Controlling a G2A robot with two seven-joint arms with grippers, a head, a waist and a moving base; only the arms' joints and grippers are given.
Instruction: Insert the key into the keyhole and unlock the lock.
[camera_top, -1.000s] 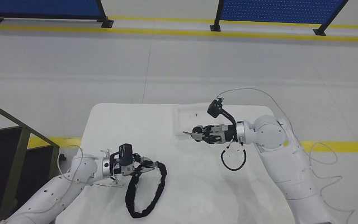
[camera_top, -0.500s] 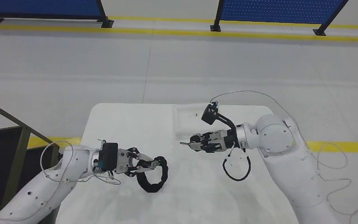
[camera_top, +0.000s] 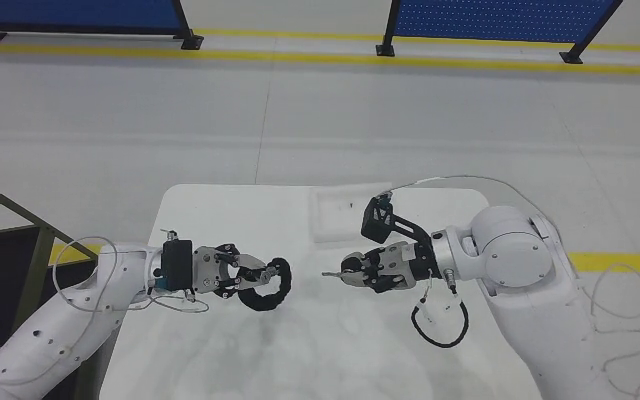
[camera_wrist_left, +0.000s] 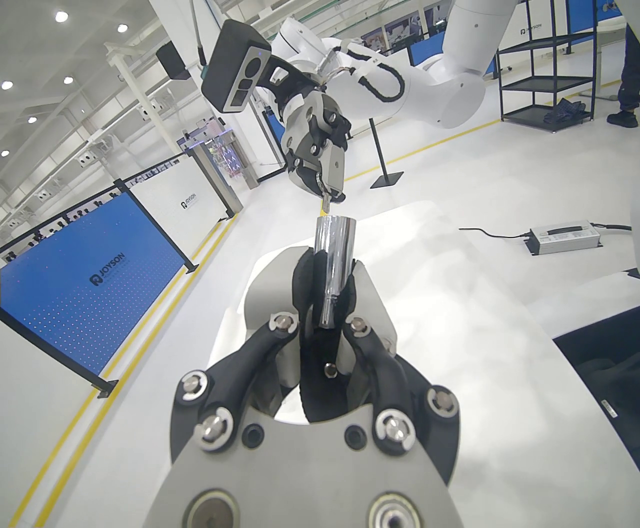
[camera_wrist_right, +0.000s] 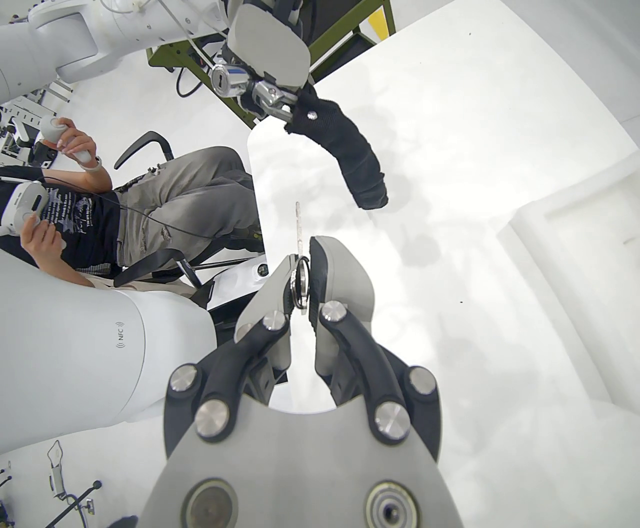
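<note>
Two grippers face each other above the white table (camera_top: 200, 215), near its middle. Shallow white tray (camera_top: 335, 228) lies on the table's far half, beyond the gap between the grippers; a small dark speck (camera_top: 352, 207) sits in its recess.

Left gripper (camera_wrist_left: 331, 280): fingers closed tight on the lock (camera_top: 268, 290), clamping its chrome cylinder, which sticks out past the fingertips toward the other arm. Lock's chain, in a black fabric sleeve, curls in a loop out from under this gripper; cannot tell from the top view whether the loop touches the table. Keyhole (camera_wrist_right: 220, 80) sits in the round end face of the cylinder and is turned toward the right gripper.

Right gripper (camera_wrist_right: 300, 265): fingers pinched nearly together on the head and ring of the key (camera_wrist_right: 298, 225). Blade projects straight out beyond the fingertips, pointed at the cylinder. Key tip and keyhole are near but apart; key not yet inserted.
</note>
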